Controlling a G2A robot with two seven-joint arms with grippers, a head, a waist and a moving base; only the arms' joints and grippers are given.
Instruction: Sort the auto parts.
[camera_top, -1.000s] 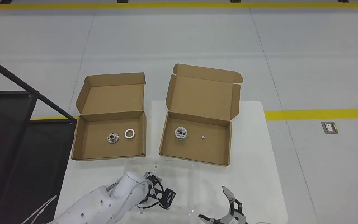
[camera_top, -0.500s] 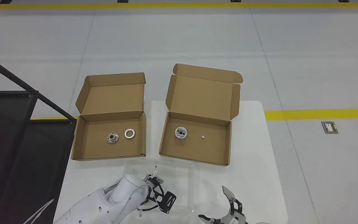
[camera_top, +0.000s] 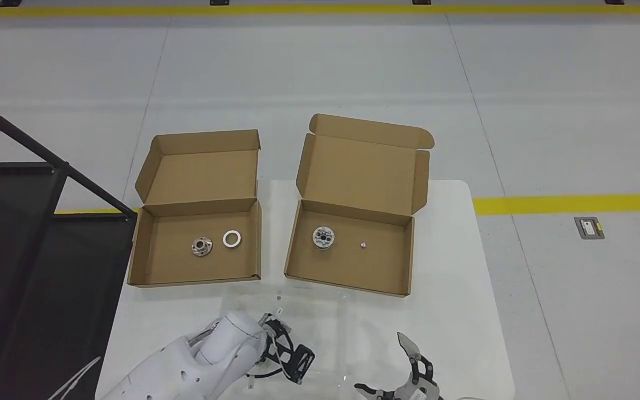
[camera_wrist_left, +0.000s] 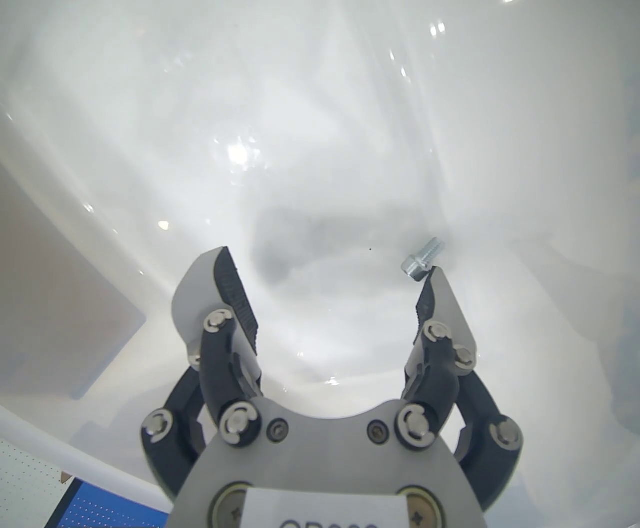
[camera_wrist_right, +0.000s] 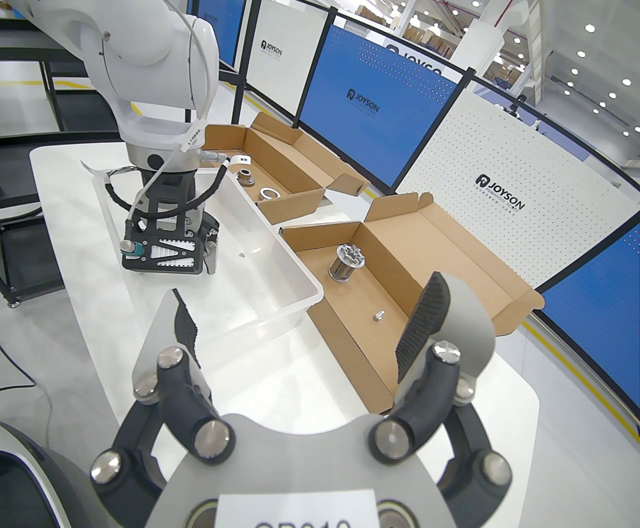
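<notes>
Down in the tray (camera_wrist_left: 300, 125), left hand (camera_wrist_left: 328, 265) gapes beside a bolt (camera_wrist_left: 422, 258); right hand (camera_wrist_right: 307, 287) released.

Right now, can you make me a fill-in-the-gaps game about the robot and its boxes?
1. The left box and the right box each hold ___ parts.
2. The ring lies in the ___ box.
3. The left pincer, next to the bolt in the clear tray, is ___.
Missing words: two; left; open.
</notes>
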